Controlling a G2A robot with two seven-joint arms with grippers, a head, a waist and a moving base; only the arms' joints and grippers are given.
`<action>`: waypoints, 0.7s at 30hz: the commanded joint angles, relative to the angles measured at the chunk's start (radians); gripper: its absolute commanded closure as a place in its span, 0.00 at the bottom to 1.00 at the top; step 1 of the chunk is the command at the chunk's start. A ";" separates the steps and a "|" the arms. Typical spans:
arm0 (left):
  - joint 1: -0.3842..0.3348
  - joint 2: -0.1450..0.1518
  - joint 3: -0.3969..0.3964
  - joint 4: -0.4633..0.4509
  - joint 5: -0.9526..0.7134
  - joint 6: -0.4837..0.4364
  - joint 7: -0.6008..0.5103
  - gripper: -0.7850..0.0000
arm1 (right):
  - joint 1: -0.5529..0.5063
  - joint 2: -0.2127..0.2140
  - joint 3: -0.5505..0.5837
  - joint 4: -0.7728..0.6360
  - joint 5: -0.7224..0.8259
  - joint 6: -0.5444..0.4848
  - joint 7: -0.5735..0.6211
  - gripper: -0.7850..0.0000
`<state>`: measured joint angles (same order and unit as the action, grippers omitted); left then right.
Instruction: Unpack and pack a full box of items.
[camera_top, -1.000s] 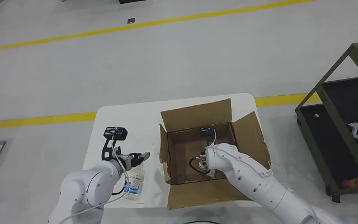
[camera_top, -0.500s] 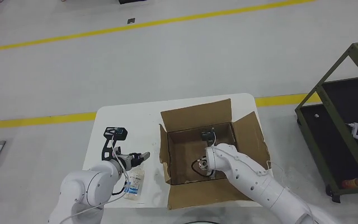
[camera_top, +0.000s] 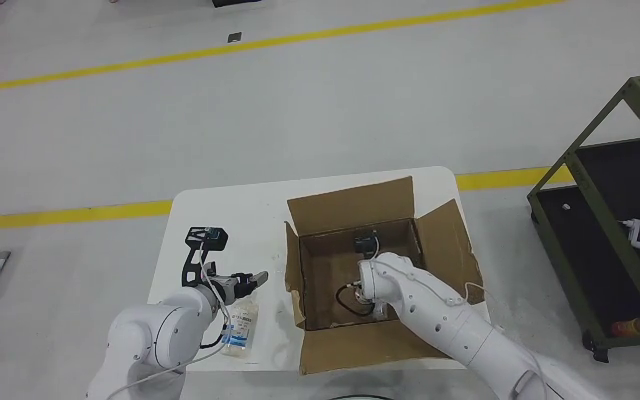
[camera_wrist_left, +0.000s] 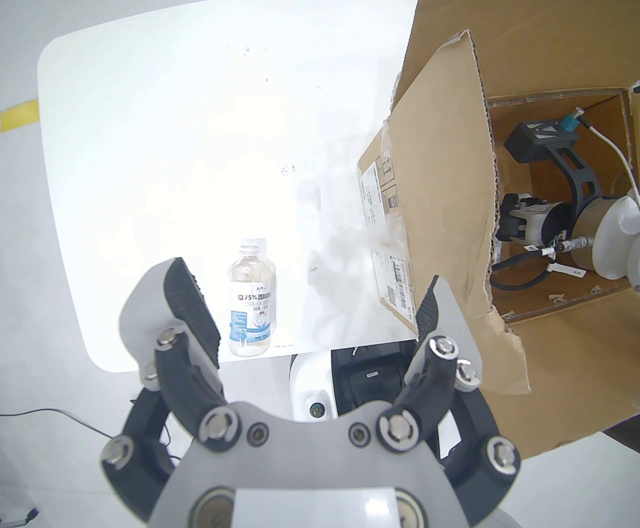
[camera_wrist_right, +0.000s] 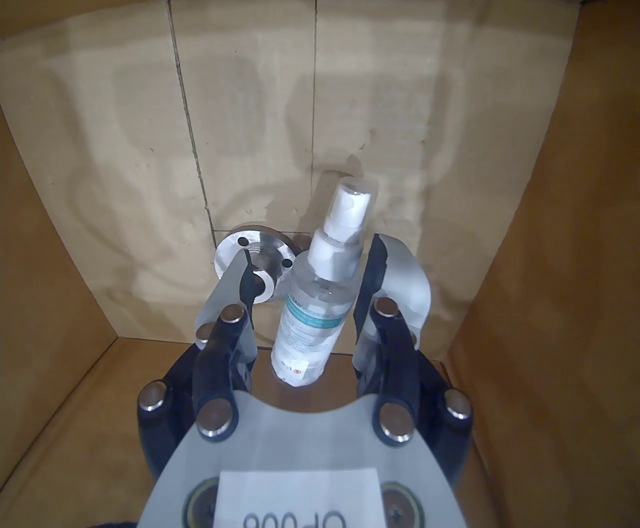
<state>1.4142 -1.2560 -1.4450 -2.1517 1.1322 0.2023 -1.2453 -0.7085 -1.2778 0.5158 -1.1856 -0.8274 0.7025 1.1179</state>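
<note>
An open cardboard box (camera_top: 440, 235) stands on the white table (camera_top: 220, 215). My right gripper (camera_wrist_right: 307, 280) is down inside the box, open, with its fingers on either side of a clear spray bottle (camera_wrist_right: 320, 295) with a white nozzle. One pad is close to the bottle and a gap shows at the other. My left gripper (camera_wrist_left: 312, 310) hovers open above the table, left of the box, holding nothing. Below it a small clear bottle (camera_wrist_left: 251, 300) with a blue-and-white label lies on the table near the front edge (camera_top: 240, 328).
A round metal flange (camera_wrist_right: 255, 260) lies on the box floor just beside the spray bottle. The box flaps (camera_wrist_left: 440, 200) stand up between the arms. A dark green cart (camera_top: 590, 230) stands off the table's right side.
My right arm has moved slightly down inside the box. The left arm and the small bottle have not moved.
</note>
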 joint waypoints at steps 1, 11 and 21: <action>0.000 0.000 0.000 0.000 0.000 0.000 0.000 0.00 | 0.003 -0.003 -0.003 0.009 0.006 0.003 -0.002 0.48; 0.000 0.000 0.000 0.000 0.000 0.000 0.000 0.00 | 0.018 -0.013 -0.020 0.022 0.027 0.022 -0.022 0.66; 0.000 0.000 0.000 0.000 0.000 0.000 0.000 0.00 | 0.015 0.007 -0.019 -0.037 0.004 0.038 -0.038 0.82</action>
<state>1.4142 -1.2560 -1.4450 -2.1517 1.1322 0.2023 -1.2453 -0.6930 -1.2731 0.4971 -1.2157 -0.8170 0.7396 1.0809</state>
